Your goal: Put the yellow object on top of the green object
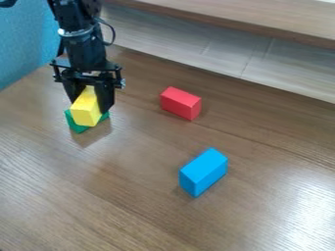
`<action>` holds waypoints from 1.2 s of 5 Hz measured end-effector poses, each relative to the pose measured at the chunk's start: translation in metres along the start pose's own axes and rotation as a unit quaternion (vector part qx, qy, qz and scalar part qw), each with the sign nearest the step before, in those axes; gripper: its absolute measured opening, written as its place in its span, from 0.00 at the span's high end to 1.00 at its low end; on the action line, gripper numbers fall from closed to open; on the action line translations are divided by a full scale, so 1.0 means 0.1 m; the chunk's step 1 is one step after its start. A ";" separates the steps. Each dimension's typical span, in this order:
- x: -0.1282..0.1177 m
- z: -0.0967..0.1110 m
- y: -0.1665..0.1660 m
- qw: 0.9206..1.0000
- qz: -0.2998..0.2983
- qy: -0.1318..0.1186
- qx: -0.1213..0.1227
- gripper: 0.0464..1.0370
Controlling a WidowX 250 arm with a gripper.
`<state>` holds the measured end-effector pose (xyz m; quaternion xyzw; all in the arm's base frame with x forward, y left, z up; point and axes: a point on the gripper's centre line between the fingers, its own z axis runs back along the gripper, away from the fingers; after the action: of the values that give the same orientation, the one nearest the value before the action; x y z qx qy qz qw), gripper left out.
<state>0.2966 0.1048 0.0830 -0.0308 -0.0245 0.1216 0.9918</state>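
My black gripper hangs down at the upper left of the camera view, shut on a yellow block that sits between its two fingers. Directly beneath the yellow block is a green block, mostly covered, with parts of it showing at the left and right. The two blocks overlap in the view; whether they touch I cannot tell.
A red block lies right of the gripper, and a blue block stands nearer the front on the brown wooden table. Behind runs a pale wall with a wooden ledge; a blue wall borders the left.
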 end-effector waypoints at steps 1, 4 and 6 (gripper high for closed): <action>0.06 -0.04 0.10 1.000 0.016 0.006 0.009 0.44; 0.19 -0.10 0.31 0.999 0.040 0.013 0.012 0.44; 0.23 -0.10 0.40 0.998 0.052 0.012 0.016 0.44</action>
<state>0.3097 0.1485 0.0712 -0.0176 -0.0087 0.1725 0.9848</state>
